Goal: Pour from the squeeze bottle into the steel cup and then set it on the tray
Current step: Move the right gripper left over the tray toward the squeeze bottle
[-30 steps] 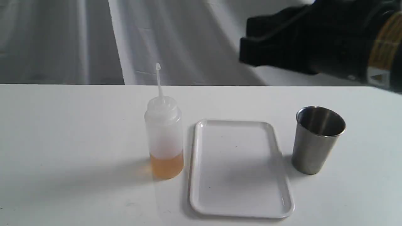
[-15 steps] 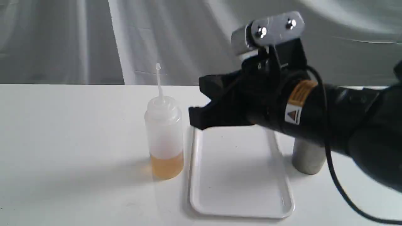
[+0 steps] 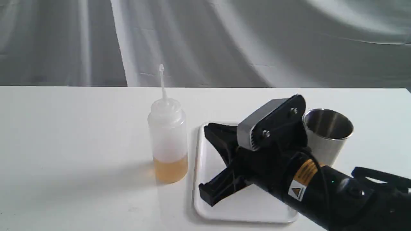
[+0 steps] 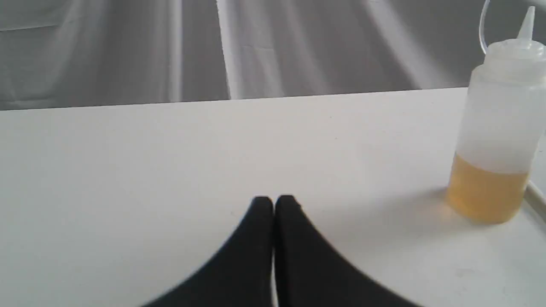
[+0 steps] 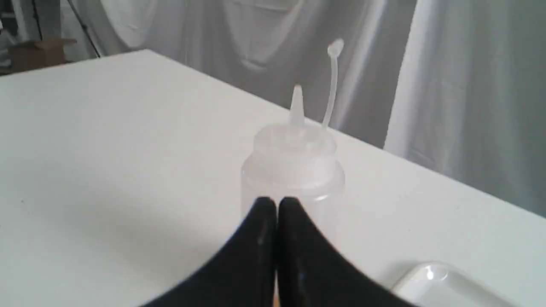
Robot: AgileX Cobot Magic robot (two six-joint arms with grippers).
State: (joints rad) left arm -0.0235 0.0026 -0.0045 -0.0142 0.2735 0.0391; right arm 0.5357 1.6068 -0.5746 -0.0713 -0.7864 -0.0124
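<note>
The squeeze bottle point(image 3: 167, 141) stands upright on the table, amber liquid in its bottom third and its cap strap sticking up. Just right of it lies the white tray point(image 3: 253, 208). My right gripper point(image 3: 212, 163) hangs well above the table, pointing at the bottle with a small gap between them. In the right wrist view its tips point(image 5: 275, 202) are shut and empty, right in front of the bottle point(image 5: 294, 166). The steel cup point(image 3: 329, 131) stands right of the tray, partly behind my right wrist. My left gripper point(image 4: 273, 200) is shut, well apart from the bottle point(image 4: 497, 136).
A white table point(image 3: 80, 128) carries everything, with a grey draped cloth behind its far edge. My right arm point(image 3: 353, 199) crosses the front right corner and covers part of the tray. A tray corner point(image 5: 431, 275) shows beside the right fingers.
My right arm has swung down from the upper right and come left, from high above the cup to a lower place still well above the table, close to the bottle. Bottle, tray and cup have not moved.
</note>
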